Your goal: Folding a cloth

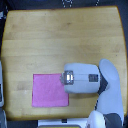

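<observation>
The flat pink-magenta fabric cloth [50,90] lies spread on the wooden tabletop [60,40], ready for folding. The gripper [65,79] overlaps its right edge, probably to grasp it; I cannot tell its opening.

cloth [50,90] flat on table [60,40], near ext view's lower left | arm [82,78] over its right edge
</observation>
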Motion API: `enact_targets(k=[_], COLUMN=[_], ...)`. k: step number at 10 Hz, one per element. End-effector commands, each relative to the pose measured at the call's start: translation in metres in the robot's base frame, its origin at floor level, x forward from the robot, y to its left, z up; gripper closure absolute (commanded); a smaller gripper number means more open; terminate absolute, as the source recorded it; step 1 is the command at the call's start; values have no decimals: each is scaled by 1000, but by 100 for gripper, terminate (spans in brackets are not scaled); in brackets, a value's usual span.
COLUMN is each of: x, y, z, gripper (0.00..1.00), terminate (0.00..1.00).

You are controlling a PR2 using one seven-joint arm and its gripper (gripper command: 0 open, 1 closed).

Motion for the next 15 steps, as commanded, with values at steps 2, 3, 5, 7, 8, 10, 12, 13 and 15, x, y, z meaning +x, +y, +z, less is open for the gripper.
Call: enact_targets(k=[2,3,5,7,8,10,12,13,15], x=[-60,-66,-71,-55,-56,-51,-42,-40,-18], y=[13,19,24,21,20,19,19,19,20], z=[-1,-18,-27,-27,-25,-23,-17,-16,0], gripper=[100,100,100,100,100,100,100,100,100], terminate=[0,0,0,0,0,0,0,0,0])
